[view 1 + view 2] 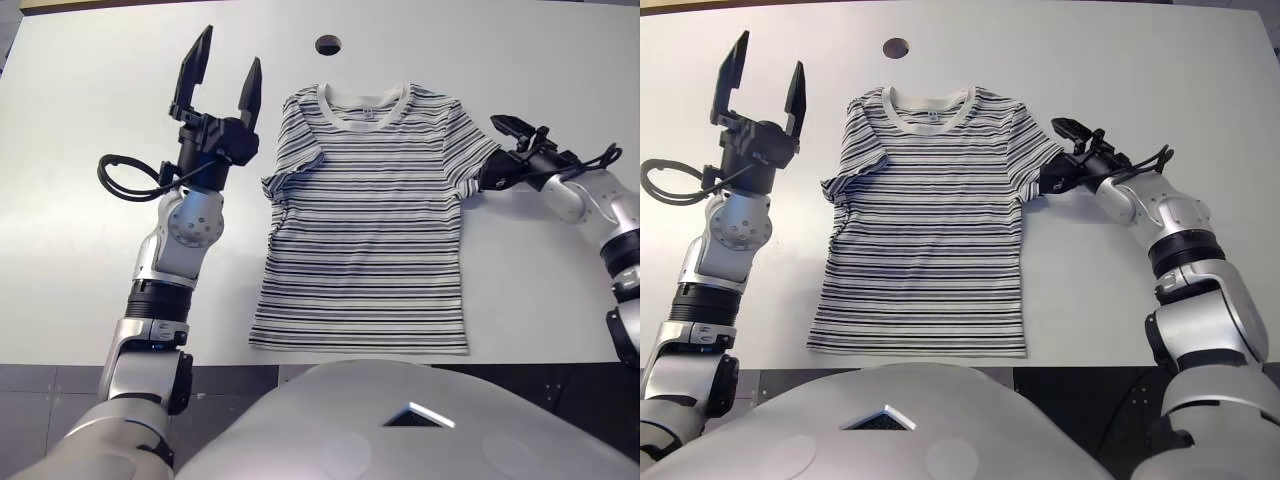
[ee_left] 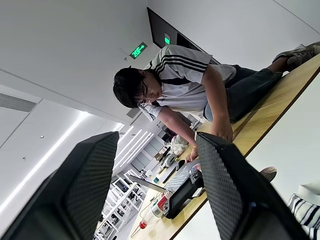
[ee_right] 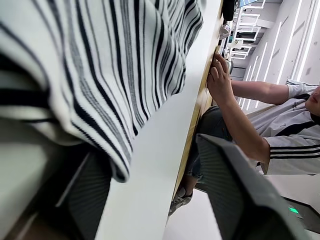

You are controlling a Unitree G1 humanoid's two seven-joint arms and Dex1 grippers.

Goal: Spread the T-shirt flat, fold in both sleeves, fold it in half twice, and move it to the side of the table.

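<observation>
Looking down from the head, we see the striped knit T-shirt (image 1: 365, 220) flat at the middle of the smooth white table (image 1: 90, 110), left gripper (image 1: 230, 50) raised clear beside it, jaws apart. Its wrist view shows ribbed black pads (image 2: 225, 190) gaping on nothing. The right wrist view shows the right gripper (image 3: 150, 190) low, jaws parted at the soft sleeve hem (image 3: 107, 160), seemingly for folding.
</observation>
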